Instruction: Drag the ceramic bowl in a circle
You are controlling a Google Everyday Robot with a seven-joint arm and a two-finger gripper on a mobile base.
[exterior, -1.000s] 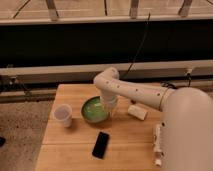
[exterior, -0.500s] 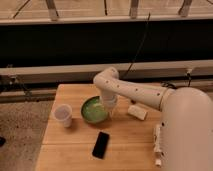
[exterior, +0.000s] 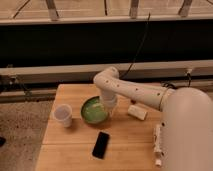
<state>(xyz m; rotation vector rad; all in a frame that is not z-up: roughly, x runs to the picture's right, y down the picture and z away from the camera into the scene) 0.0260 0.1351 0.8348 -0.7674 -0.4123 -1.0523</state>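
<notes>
Your hand [exterior: 109,108] sits low at the centre of the frame, pressed in at the right rim of the ceramic bowl [exterior: 92,110]. It is shut, but whether it is clamped on the rim you cannot tell from here, because the wrist covers it. That low, rim-side position suits a drag: contact at the edge should let you steer the bowl across the wood without lifting it. The bowl rests flat on the desk [exterior: 75,94], just left of centre. The arm [exterior: 135,91] reaches in from the right and bends down over it. A small plastic cup [exterior: 63,115] stands just beside the bowl on the left, so a wide circle that way would probably knock it. A dark phone [exterior: 101,144] lies below the bowl, and a white block [exterior: 137,112] lies near the hand on the right. Keep the loop tight between these three.
</notes>
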